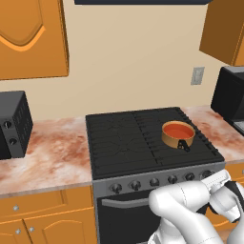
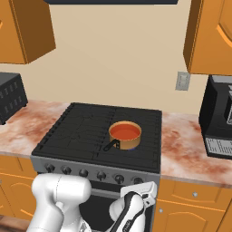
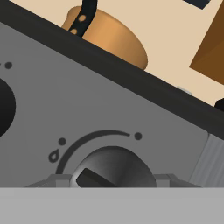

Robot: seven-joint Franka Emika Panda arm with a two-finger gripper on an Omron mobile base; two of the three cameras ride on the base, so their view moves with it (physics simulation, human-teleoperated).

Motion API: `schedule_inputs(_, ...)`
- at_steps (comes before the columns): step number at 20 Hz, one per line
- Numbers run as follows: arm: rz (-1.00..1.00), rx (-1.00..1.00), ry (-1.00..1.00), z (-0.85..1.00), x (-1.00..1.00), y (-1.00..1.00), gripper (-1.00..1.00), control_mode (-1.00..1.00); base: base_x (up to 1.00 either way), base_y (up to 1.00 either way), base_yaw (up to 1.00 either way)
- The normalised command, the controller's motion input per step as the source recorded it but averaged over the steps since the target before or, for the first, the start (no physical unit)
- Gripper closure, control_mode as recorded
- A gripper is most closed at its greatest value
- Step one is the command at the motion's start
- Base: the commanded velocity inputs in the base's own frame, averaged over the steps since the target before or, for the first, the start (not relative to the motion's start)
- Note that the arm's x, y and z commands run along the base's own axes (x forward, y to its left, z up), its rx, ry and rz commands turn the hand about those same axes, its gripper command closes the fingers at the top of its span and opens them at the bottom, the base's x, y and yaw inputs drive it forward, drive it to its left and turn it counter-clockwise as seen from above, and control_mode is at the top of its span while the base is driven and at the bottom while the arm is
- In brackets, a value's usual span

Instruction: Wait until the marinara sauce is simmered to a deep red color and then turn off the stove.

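Now the sauce (image 2: 125,132) looks red in its little saucepan (image 1: 178,135) on the stove (image 1: 119,138) — front right burner. Fingers are closed, right at the far-right knob (image 3: 113,168), gripping it I think — next it needs turning to off.

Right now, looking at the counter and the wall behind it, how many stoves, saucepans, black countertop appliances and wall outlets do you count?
Stove: 1
Saucepan: 1
Black countertop appliances: 2
Wall outlet: 1
Total: 5
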Motion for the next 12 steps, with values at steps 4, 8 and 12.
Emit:
schedule_inputs(4, 0.00, 0.00, 0.00, 0.00, 0.00, 0.00, 1.00, -1.00, 0.00, 0.00, 0.00)
schedule_inputs(8, 0.00, 0.00, 0.00, 0.00, 0.00, 0.00, 1.00, -1.00, 0.00, 0.00, 0.00)
schedule_inputs(12, 0.00, 0.00, 0.00, 0.00, 0.00, 0.00, 1.00, -1.00, 0.00, 0.00, 0.00)
